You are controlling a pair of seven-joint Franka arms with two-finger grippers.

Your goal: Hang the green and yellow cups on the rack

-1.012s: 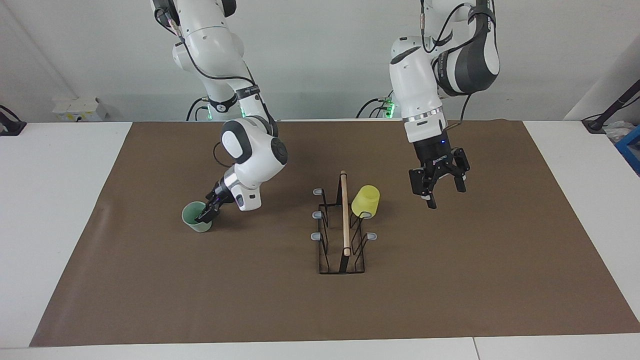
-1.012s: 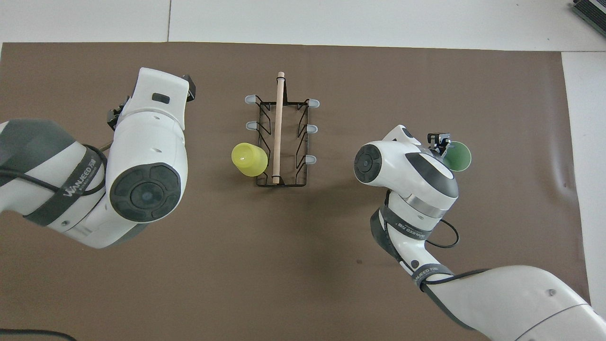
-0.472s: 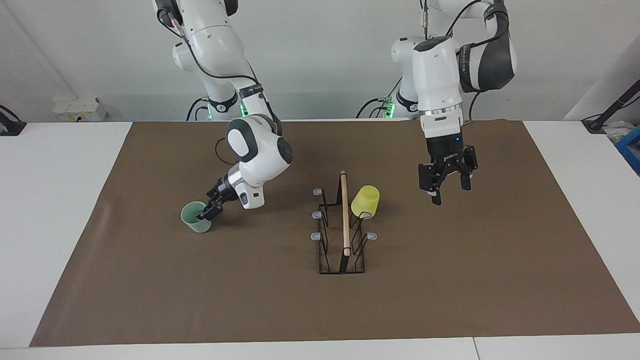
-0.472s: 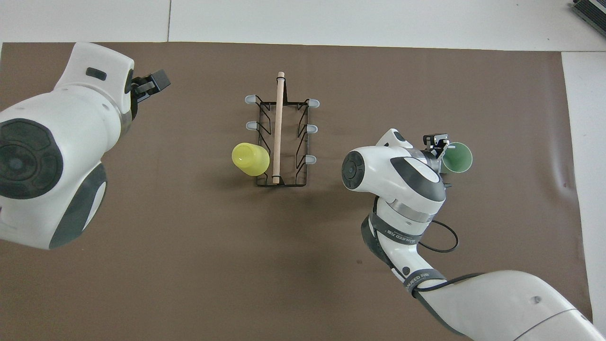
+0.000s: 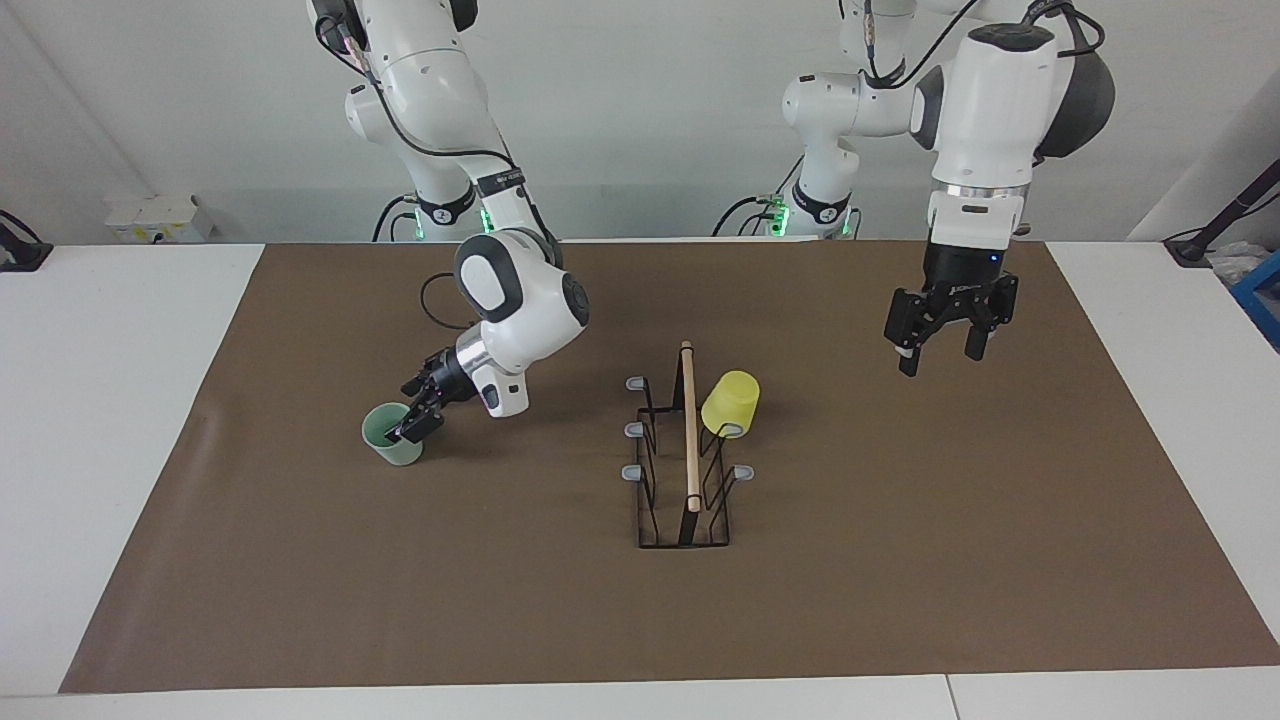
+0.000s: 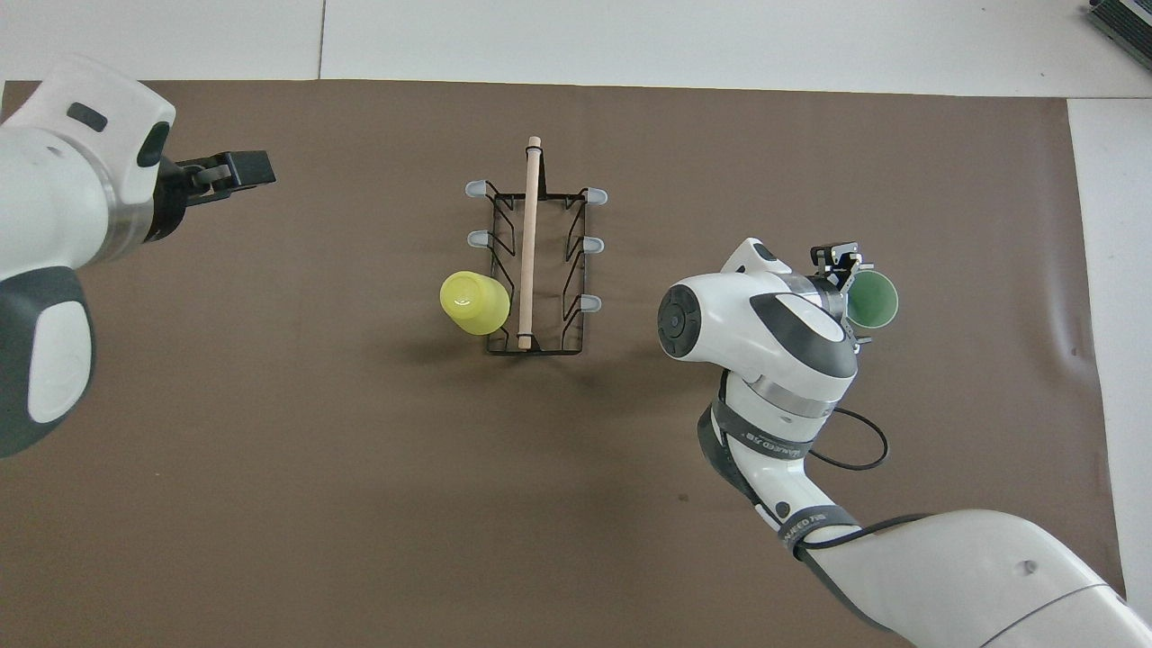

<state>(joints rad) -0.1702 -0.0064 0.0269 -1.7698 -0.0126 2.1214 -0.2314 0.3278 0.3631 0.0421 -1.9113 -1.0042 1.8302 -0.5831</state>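
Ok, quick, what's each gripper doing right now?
Left gripper: open, empty, up over the brown mat.
Right gripper: open, fingers on either side of the green cup, not clamped.

bare mat [image 5: 900,560] around rack [image 5: 686,470], right gripper [image 5: 418,418] seemingly straddling green cup

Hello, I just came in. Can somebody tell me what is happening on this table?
Two robot arms are hanging cups on a rack. The yellow cup already sits upside down on a prong. The right gripper is at the rim of the green cup, which stands on the brown mat, fingers open. The left gripper hangs open above the mat, holding nothing.
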